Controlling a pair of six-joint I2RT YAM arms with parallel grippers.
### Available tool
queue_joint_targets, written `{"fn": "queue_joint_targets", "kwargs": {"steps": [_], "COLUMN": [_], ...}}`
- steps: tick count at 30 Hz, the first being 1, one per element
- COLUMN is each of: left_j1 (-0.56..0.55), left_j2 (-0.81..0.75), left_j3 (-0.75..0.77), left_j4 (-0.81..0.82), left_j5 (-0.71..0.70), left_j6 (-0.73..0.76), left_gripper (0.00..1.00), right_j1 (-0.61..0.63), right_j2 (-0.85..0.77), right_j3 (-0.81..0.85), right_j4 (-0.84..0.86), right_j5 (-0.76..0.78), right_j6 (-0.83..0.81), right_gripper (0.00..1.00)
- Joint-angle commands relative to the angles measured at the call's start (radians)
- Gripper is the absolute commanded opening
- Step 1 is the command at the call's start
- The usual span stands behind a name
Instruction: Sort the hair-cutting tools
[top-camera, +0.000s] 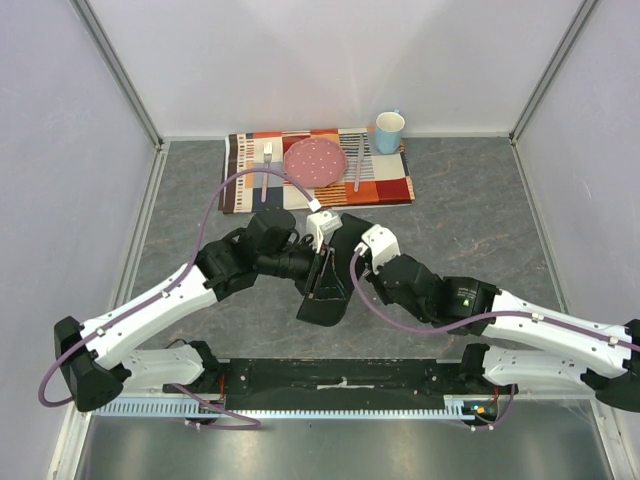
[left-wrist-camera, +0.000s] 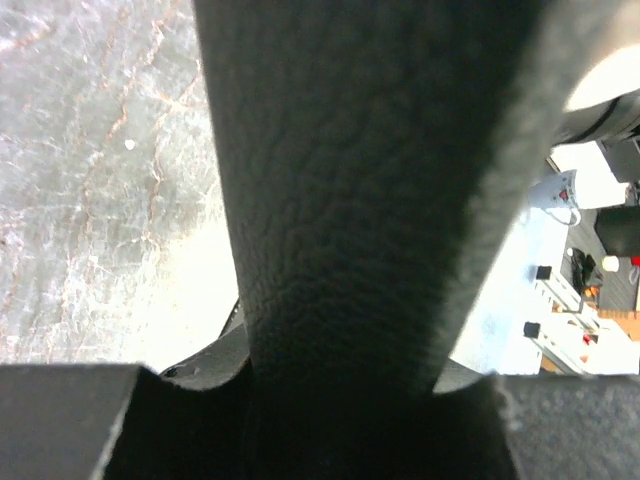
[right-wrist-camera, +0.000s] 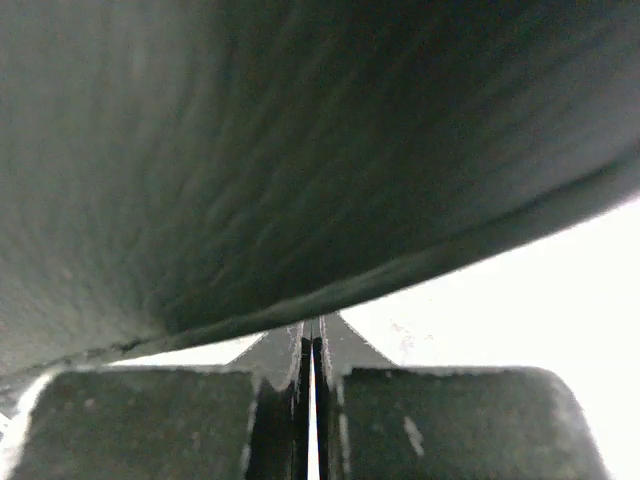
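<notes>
The flat black zip case (top-camera: 325, 298) is held up in the air over the table's middle, between both arms. My left gripper (top-camera: 321, 266) is shut on a part of the case, whose grained black surface (left-wrist-camera: 350, 200) fills the left wrist view and runs down between the jaws (left-wrist-camera: 340, 400). My right gripper (top-camera: 352, 262) sits against the case's right edge. Its jaws (right-wrist-camera: 312, 350) are closed to a hairline slit with nothing seen between them, under the case's dark surface (right-wrist-camera: 250, 150). The scissors, clips and comb are hidden.
A striped placemat (top-camera: 385, 186) lies at the back with a pink plate (top-camera: 316, 159), a fork (top-camera: 267, 165) and a knife (top-camera: 358, 168) on it. A blue mug (top-camera: 389, 130) stands at its right corner. White walls enclose the table.
</notes>
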Motion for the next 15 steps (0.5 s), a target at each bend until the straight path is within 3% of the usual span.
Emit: {"fn": "queue_joint_targets", "kwargs": {"steps": [1,4,7,10,15], "left_j1": [-0.002,-0.001,-0.001,-0.002,-0.002], "left_j2": [-0.038,-0.044,-0.048,-0.022,0.044], "left_j3": [-0.032,-0.044,-0.032,0.028,0.178], "left_j4": [0.098,0.110,0.116,0.070,-0.086], "left_j5": [0.100,0.078,0.054,0.002,-0.127], "left_j6": [0.041,0.037,0.025,0.021,0.027], "left_gripper": [0.02,0.02,0.02,0.02,0.02], "right_j1": [0.001,-0.001,0.001,0.001,0.001], "right_j2": [-0.003,-0.015,-0.052,-0.126,-0.209], "right_j3": [0.097,0.107,0.073,0.006,-0.094], "right_j4": [-0.071,-0.076,-0.063,-0.002,0.096], "right_j5": [0.092,0.054,0.022,-0.047,-0.204], "right_j6": [-0.025,-0.016,0.030,0.059,0.083], "right_gripper": [0.00,0.00,0.17,0.47,0.56]}}
